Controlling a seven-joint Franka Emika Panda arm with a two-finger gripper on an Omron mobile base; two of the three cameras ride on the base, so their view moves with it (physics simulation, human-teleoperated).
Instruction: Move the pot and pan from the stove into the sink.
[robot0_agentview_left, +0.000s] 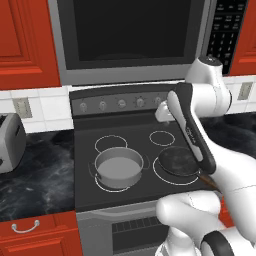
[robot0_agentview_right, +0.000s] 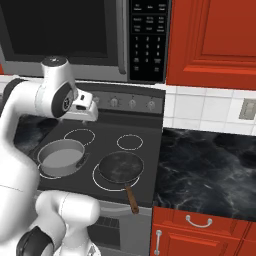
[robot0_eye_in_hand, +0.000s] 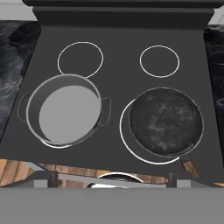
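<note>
So we were hovering high over the stove (robot0_eye_in_hand: 122, 30) with the pincer (robot0_agentview_right: 86, 111) spread wide and nothing in it, looking straight down. The pot (robot0_eye_in_hand: 65, 109) sat below and off to one side of the pincer, on a front ring, and the pan (robot0_eye_in_hand: 165, 120) was below on the other side, on the neighbouring front ring. The two were close together but not touching.

What worried us: both are wide, so the open jaws probably couldn't span either one. We'd have had to pinch the pot's rim or one of its little loop handles, and an off-centre grip like that could let it swing or slip once lifted. The pan's handle (robot0_agentview_right: 131, 197) stuck out past the stove's front edge (thin and round, easy to twist in the fingers), so the pan could tip.

Coming down on one could also nudge the other, given how near they sat. And the sink wasn't anywhere below us, so a long carry with a dodgy grip looked like the real risk.
</note>
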